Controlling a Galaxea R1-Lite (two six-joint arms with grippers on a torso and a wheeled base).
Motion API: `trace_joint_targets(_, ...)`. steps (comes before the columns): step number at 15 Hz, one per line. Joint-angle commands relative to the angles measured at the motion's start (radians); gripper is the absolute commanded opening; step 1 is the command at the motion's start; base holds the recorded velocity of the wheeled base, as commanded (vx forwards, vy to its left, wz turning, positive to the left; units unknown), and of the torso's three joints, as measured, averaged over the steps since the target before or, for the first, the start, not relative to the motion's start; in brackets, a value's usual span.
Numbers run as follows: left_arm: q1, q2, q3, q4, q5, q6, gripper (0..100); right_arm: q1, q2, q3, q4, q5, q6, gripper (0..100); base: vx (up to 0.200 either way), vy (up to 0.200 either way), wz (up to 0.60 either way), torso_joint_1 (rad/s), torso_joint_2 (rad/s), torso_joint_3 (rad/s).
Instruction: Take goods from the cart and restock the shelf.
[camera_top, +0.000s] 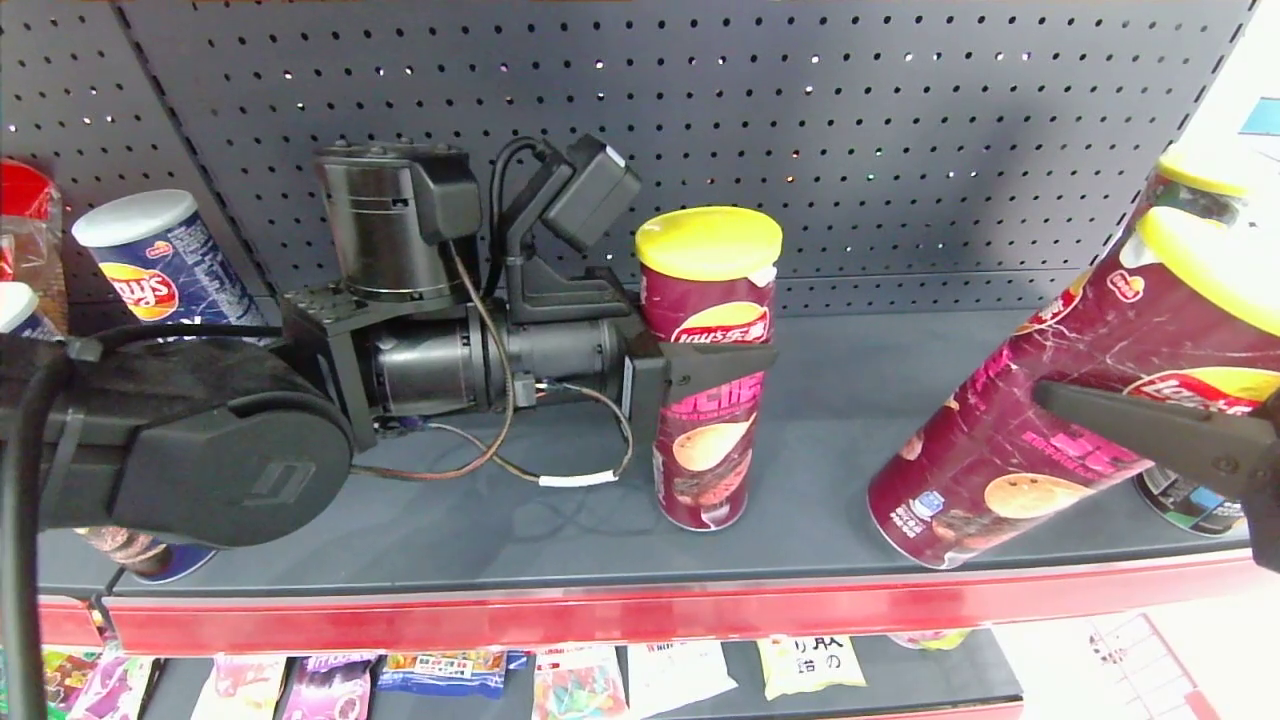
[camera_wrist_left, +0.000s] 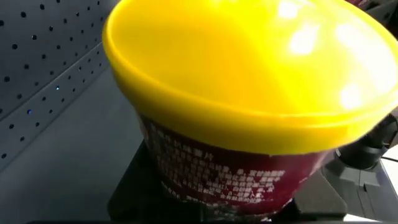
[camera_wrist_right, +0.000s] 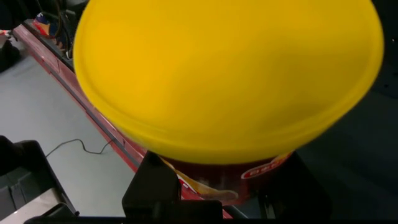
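Left pincer (camera_top: 705, 370): clamped across the middle of the upright can (camera_top: 700, 455), one flat black finger lying over the label on the near side. In the left wrist view the dark fingers (camera_wrist_left: 134, 193) sit on both sides of the can's wall, under the lid.

Upright can: cylinder, glossy maroon printed wrap, smooth yellow plastic lid (camera_wrist_left: 249, 68). It stands on its base on the shelf (camera_top: 850, 400), about mid-width and well apart from the back panel (camera_top: 800, 120).

Right pincer (camera_top: 1075, 400): closed on the tilted can (camera_top: 1040, 470), with a tapered black finger laid across its side. In the right wrist view the round yellow lid (camera_wrist_right: 230, 68) of this can sits above dark fingers on each side.

Tilted can: same maroon wrap and yellow lid. It leans strongly, base low near the red front edge (camera_top: 640, 610) and lid up toward the right. Cannot tell whether the base rim touches the deck.

Shelf: flat matte dark-grey deck. Back panel: grey metal sheet with a regular grid of small holes.

Other stock:
- A blue can (camera_top: 165, 260) with a white lid at far left.
- Another yellow-lidded can (camera_top: 1195, 185) just behind the tilted one.
- Soft, flat packets (camera_top: 580, 680) lying on the lower shelf.
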Motion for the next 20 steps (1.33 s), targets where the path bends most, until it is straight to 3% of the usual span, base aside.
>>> trace_joint_targets(1, -0.001, -0.014, 0.023, -0.004, 0.003, 0.001, 0, 0.0, 0.007, -0.008, -0.001, -0.001, 0.001, 0, 0.0, 0.0, 0.0, 0.0, 0.0, 0.0)
trace_joint_targets(7, -0.004, -0.022, 0.074, -0.036, -0.007, 0.001, 0, 0.0, 0.008, -0.009, -0.001, 0.0, 0.001, 0, 0.0, 0.0, 0.0, 0.0, 0.0, 0.0)
trace_joint_targets(11, -0.012, -0.052, 0.159, -0.079, -0.026, 0.013, 0, 0.0, 0.011, -0.012, -0.001, 0.0, 0.001, 0, 0.0, 0.0, 0.0, 0.0, 0.0, 0.0)
trace_joint_targets(20, -0.03, -0.063, 0.173, -0.077, -0.025, 0.012, 0, 0.002, 0.013, -0.012, -0.001, -0.001, 0.001, 0, 0.0, 0.0, 0.0, 0.0, 0.0, 0.0)
